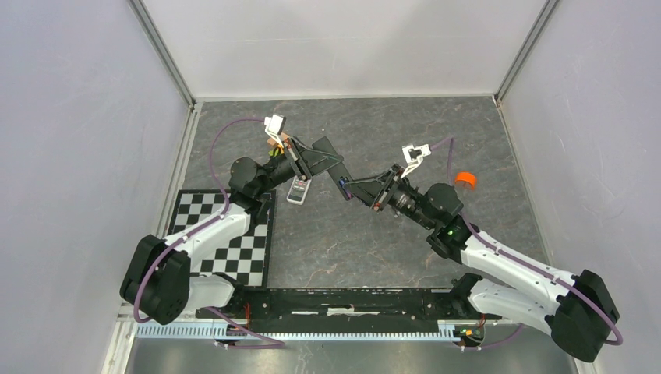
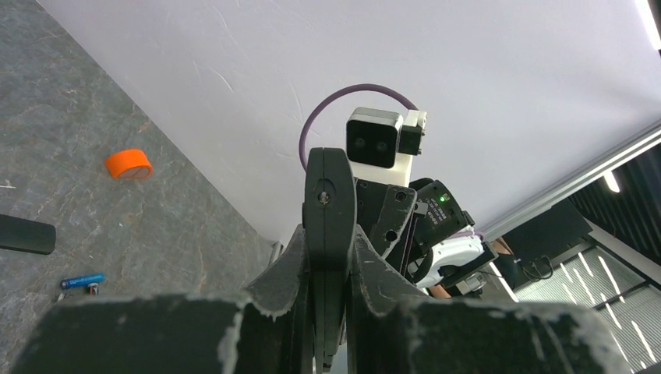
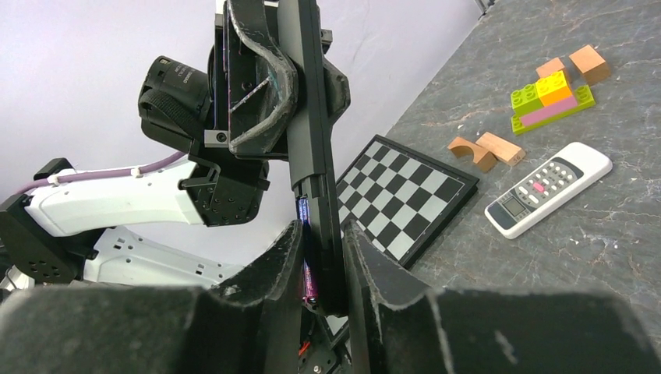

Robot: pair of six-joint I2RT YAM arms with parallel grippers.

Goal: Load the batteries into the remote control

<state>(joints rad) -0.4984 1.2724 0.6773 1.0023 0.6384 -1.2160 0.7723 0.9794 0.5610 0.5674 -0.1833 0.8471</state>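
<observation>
The remote control [image 3: 548,190] is seen lying flat on the table [image 1: 351,241], button face up, touched by neither arm. In the right wrist view its long axis runs from lower left to upper right, with the display end turned towards the chessboard [image 3: 405,199]. Wooden blocks [image 3: 499,146] lie just beside it and coloured bricks [image 3: 546,101] beyond them. A blue battery [image 2: 82,280] is seen lying flat on the table, well apart from the orange cap [image 2: 129,164], its long axis almost level across the left wrist view. The left gripper [image 2: 328,265] is clamped tight on a black bar [image 2: 328,195], which is held up off the table. The right gripper [image 3: 318,257] is set closely about the same bar's other end, its jaws narrowly apart; whether the bar is actually pinched cannot be told
</observation>
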